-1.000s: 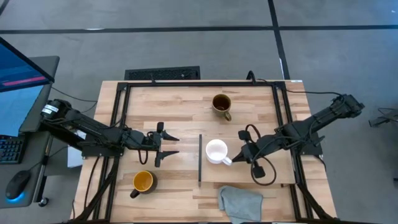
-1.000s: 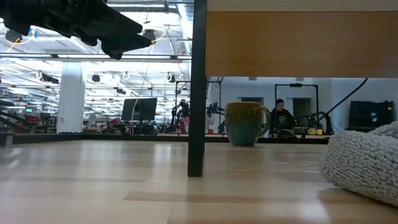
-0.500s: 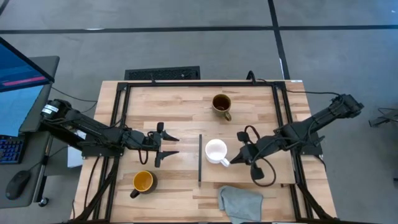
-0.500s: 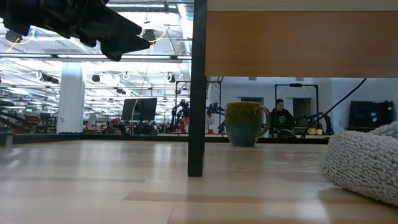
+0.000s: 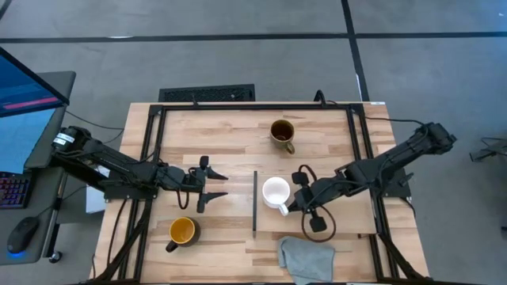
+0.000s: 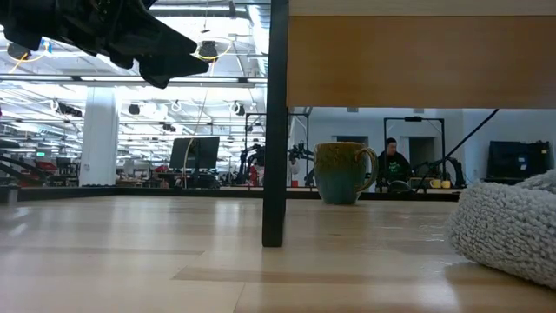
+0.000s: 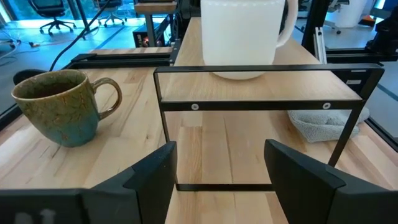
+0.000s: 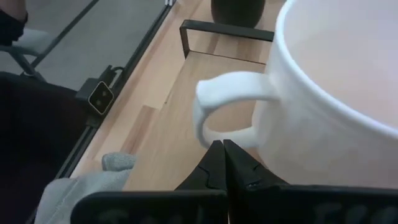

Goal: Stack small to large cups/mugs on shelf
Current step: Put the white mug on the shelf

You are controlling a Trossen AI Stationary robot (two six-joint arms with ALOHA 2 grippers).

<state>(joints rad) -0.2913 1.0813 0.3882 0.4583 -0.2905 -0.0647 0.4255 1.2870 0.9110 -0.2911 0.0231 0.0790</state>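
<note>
The white mug stands upright on the shelf, close to the shelf's thin dark strip, its handle turned toward the right arm. Everything else can be placed from this mug.

The right arm reaches low across the shelf in a long slant from the desk's outer right frame, its wrist dipped toward the mug. The right gripper has its fingers pressed fully together, tips just at the mug's handle, holding nothing; whether they touch the handle cannot be told.

The left arm stretches in from the opposite side of the desk, level and raised off the wood. The left gripper sits beyond the dark strip from the white mug, pointing at it, fingers spread wide and empty.

The olive-brown mug stands on the desk behind the white mug, off the shelf. The black mug with its yellow-orange inside stands on the desk past the left gripper, near the front edge. A grey cloth lies in front of the white mug, by the shelf's front edge.
</note>
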